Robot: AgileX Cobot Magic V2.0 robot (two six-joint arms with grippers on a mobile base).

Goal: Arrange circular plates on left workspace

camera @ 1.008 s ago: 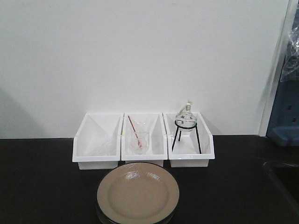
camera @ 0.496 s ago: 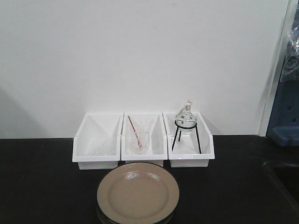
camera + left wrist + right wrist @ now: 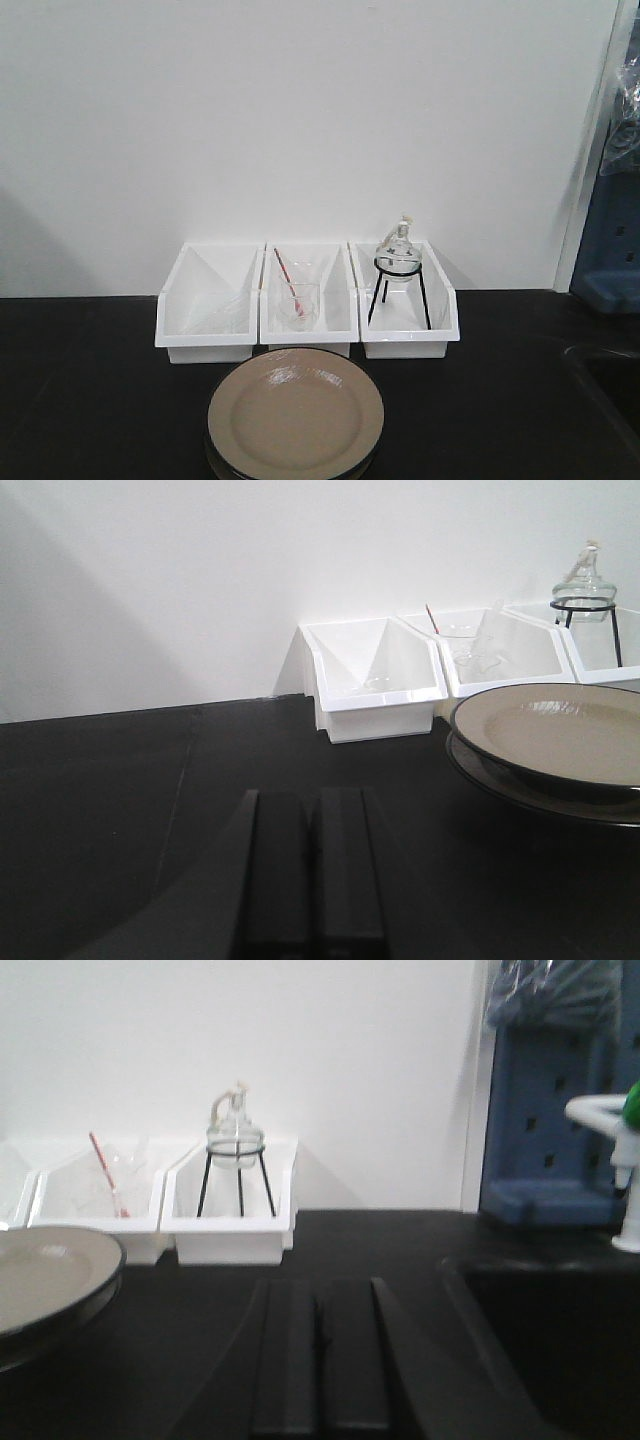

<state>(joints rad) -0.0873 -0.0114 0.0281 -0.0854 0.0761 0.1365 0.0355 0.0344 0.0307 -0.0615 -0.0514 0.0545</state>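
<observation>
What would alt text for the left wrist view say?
Two stacked tan plates sit at right on a black benchtop, with the shut left claw low in the foreground, apart from them. Behind stand three white bins against a white wall, the far one holding a glass flask on a wire stand.

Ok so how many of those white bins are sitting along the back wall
3. The left bin seems to hold only clear glassware, the middle bin holds a glass with a red stick, and the right bin holds a black wire stand carrying a small flask. None looks hidden.

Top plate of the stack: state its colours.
Glossy beige-tan face with a dark rim, top plate; clearest in the exterior front-facing view.
</observation>
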